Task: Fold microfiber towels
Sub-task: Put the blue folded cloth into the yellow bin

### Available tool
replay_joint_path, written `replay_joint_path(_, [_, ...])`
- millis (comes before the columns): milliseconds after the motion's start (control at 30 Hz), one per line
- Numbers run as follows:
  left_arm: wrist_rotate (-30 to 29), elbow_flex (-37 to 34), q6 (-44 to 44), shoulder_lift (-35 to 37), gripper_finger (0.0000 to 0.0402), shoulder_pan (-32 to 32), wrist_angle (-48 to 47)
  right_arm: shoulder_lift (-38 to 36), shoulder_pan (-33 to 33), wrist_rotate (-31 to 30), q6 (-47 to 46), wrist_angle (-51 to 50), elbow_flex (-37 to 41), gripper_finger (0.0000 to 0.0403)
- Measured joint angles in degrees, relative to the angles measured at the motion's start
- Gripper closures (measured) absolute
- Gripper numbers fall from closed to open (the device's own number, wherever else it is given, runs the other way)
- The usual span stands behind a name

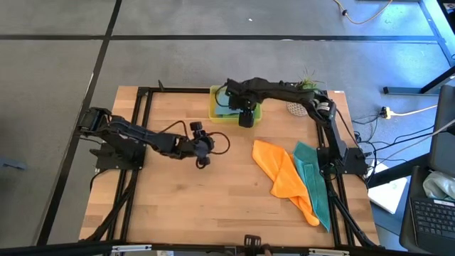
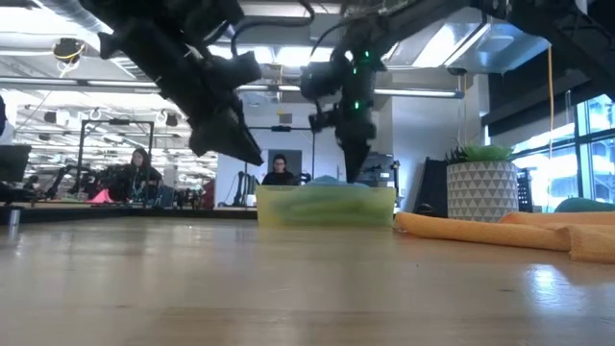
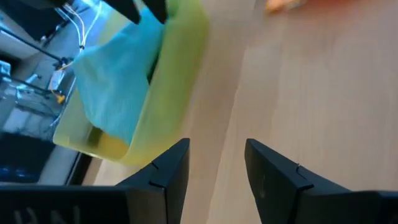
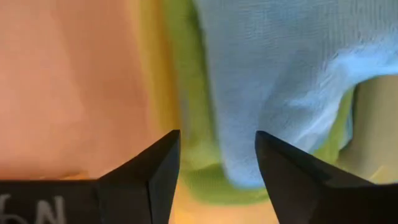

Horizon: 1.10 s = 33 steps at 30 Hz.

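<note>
A yellow tray (image 1: 254,114) at the table's far middle holds a light blue towel (image 4: 280,74) lying on a lime green towel (image 4: 189,99). My right gripper (image 1: 246,118) is open just above the tray's near edge, pointing down, touching nothing. My left gripper (image 1: 202,153) is open and empty above the table's middle; its wrist view shows the tray (image 3: 177,68) and the blue towel (image 3: 118,74). An orange towel (image 1: 281,174) lies crumpled at the right, partly over a teal towel (image 1: 316,181).
A white patterned pot with a green plant (image 1: 302,96) stands at the far right, beside the tray. Bare wood (image 1: 178,206) lies at the near left and middle. Black frame rails (image 1: 138,142) run along both table sides. People (image 2: 279,171) sit in the room beyond.
</note>
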State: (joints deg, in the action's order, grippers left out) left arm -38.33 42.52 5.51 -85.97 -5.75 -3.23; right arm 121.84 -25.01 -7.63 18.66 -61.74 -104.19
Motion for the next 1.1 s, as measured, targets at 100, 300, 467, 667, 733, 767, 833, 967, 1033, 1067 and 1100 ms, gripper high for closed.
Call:
replay_joint_path(100, [-2.9, 0.0, 1.9, 0.0, 0.0254, 0.1, -5.9, 0.0, -0.1, -6.3, 2.2, 7.2, 2.3, 0.0195])
replay_joint_path(300, [-7.5, 0.0, 0.0, 0.8, 0.0254, 1.8, -11.1, 0.0, -0.1, -8.8, 5.4, 15.1, 1.7, 0.0195])
replay_joint_path(467, [-6.9, 0.0, 0.8, 3.7, 0.0254, 2.1, -11.5, 0.5, -1.3, 2.4, 3.8, 16.6, 5.5, 0.0195])
replay_joint_path(667, [-5.1, 0.0, -0.4, 7.5, 0.0254, 1.9, -11.7, 0.3, -1.5, -1.5, 3.9, 16.6, 10.8, 0.0195])
replay_joint_path(733, [-4.2, 0.0, -0.9, 8.3, 0.0254, 1.7, -11.9, 0.2, -1.4, -1.6, 3.9, 16.4, 10.2, 0.0195])
replay_joint_path(767, [-4.1, 0.0, -1.1, 8.5, 0.0254, 1.5, -11.7, 0.1, -1.4, -1.6, 4.0, 16.5, 9.5, 0.0195])
replay_joint_path(833, [-4.1, 0.0, -1.3, 8.5, 0.0254, 1.0, -11.8, -0.3, -1.3, -1.7, 4.3, 16.4, 7.8, 0.0195])
replay_joint_path(967, [-4.1, 0.0, -1.3, 8.5, 0.0254, 0.3, -11.8, -0.6, -1.0, -1.8, 6.5, 15.4, 2.8, 0.0195])
replay_joint_path(1033, [-4.1, 0.0, -1.3, 8.5, 0.0254, 0.3, -11.8, -0.6, -1.0, -1.8, 7.1, 15.9, 0.6, 0.0195])
replay_joint_path(1067, [-4.1, 0.0, -1.4, 8.5, 0.0254, 0.3, -11.8, -0.6, -1.0, -1.8, 7.1, 17.5, -0.2, 0.0195])
replay_joint_path(1100, [-4.1, 0.0, -1.4, 8.5, 0.0254, 0.3, -11.9, -0.7, -1.2, -1.8, 7.1, 19.0, -0.6, 0.0195])
